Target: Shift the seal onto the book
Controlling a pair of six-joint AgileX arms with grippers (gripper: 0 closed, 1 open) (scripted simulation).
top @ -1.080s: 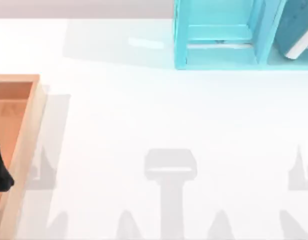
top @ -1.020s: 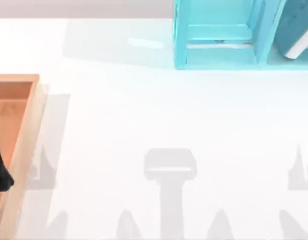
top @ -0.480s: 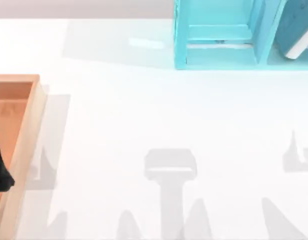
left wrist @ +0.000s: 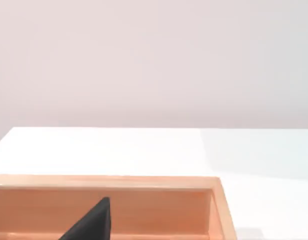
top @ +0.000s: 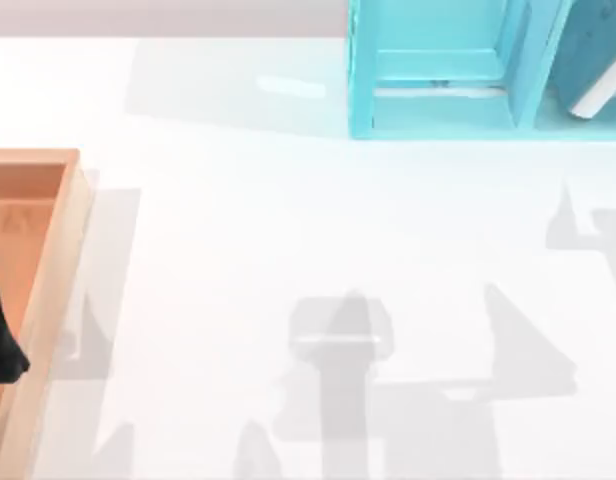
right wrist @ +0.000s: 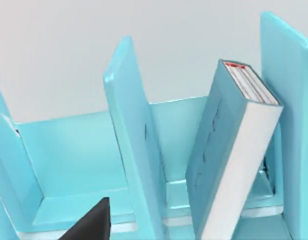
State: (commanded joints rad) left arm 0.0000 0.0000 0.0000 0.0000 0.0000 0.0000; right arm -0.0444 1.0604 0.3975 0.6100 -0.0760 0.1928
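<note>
The book (right wrist: 229, 150) is a thick teal hardback with white page edges and a red mark at one top corner. It leans tilted inside a compartment of the light-blue shelf unit (right wrist: 129, 130). From above, the book (top: 593, 55) sits at the table's far right. The seal is out of view. A dark part of my right gripper (right wrist: 91, 222) juts in close before the shelf, facing the book. A dark part of my left gripper (left wrist: 91, 222) hangs over the wooden tray (left wrist: 144, 182) at the left edge, where the same dark shape (top: 3, 345) shows from above.
The shelf unit (top: 438, 110) stands along the far edge, right of centre. The wooden tray (top: 58, 260) takes up the left edge. Grey arm shadows (top: 338, 340) lie across the white tabletop's near half.
The right arm's shadows have slid leftward and toward the far side of the table. The left gripper, tray, shelf and book have stayed put.
</note>
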